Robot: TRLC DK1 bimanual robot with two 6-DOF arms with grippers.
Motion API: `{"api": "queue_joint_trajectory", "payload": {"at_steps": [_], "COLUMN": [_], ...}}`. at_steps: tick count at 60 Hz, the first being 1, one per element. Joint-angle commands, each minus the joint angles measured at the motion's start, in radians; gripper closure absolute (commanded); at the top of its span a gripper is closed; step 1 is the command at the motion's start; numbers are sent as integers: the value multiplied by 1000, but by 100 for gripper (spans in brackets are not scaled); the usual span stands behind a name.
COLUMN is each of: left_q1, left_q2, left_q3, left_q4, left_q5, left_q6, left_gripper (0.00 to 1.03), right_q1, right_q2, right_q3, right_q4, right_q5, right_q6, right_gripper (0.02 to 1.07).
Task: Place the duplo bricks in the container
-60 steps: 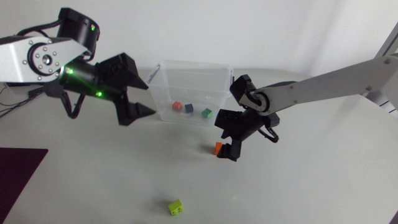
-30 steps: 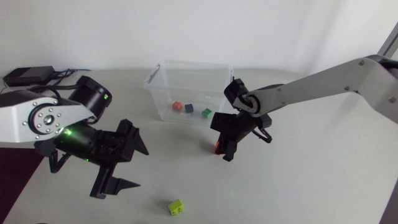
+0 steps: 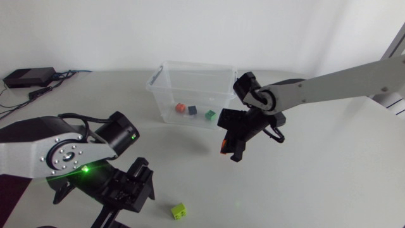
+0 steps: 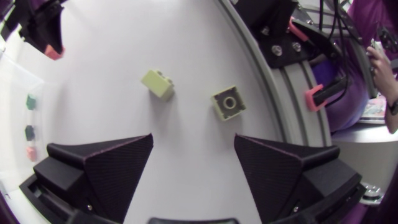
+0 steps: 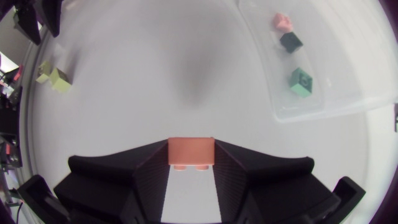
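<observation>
My right gripper is shut on an orange brick, held just above the table in front of the clear container. In the right wrist view the orange brick sits clamped between both fingers. A red brick, a dark brick and a green brick lie inside the container. My left gripper stands open near the front edge. A yellow-green brick lies on the table beside it. The left wrist view shows that brick ahead of the open gripper, with a second yellow-green brick next to it.
The table's front edge curves close behind the second yellow-green brick. A black box with cables lies at the back left. Bare white tabletop separates the two grippers.
My left arm swung from beside the container down to the front, near the yellow-green brick. The right gripper shut on the orange brick and raised it a little.
</observation>
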Motion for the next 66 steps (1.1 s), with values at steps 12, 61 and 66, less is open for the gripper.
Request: {"api": "queue_joint_trajectory", "payload": {"at_steps": [12,61,66], "left_q1": [-180,-323,-323], "left_q2": [42,154,170], "left_q3": [17,-118,-126], "left_q4": [-71,222,246], "left_q5": [-27,-100,-100], "left_q6": [-314,-651,-664], "left_gripper": [18,45,66], "right_q1": [-19,38,38], "right_q2": [-158,-376,-346], "right_q3": [-67,191,229], "right_q4": [7,-99,-85], "right_q5": [3,86,96], "right_q6": [76,272,295], "right_gripper": [84,84,84]}}
